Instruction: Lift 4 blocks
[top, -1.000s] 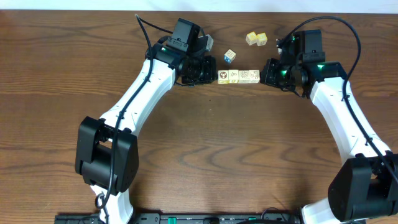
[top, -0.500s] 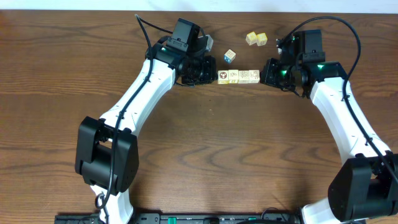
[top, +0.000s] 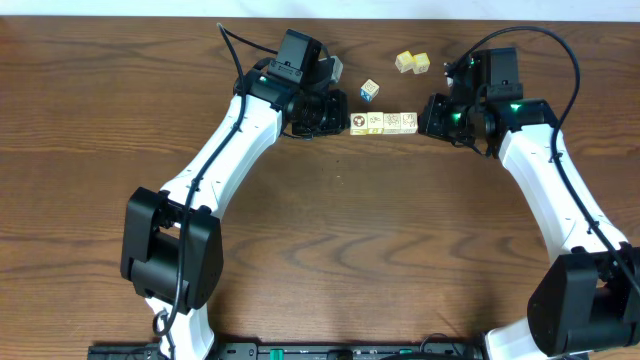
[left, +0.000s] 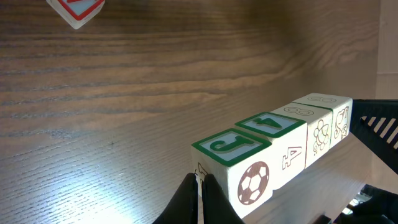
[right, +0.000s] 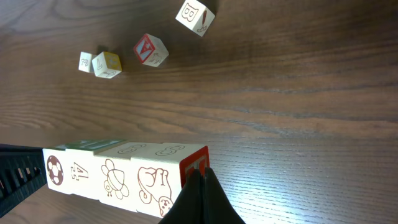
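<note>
Both arms stretching in low, elbows bent outward, meeting at row of four blocks (top: 383, 122). Left gripper (top: 343, 121) clenched tight, tip pressing row's football end. Right gripper (top: 426, 119) likewise clenched, pushing opposite end. Row held well clear of table (top: 400, 250).

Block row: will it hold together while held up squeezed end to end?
Probably light and rigid, but the block row has three loose joints and may buckle if pressure eases. The left gripper and right gripper meet its ends with narrow shut tips, so it could pivot.
</note>
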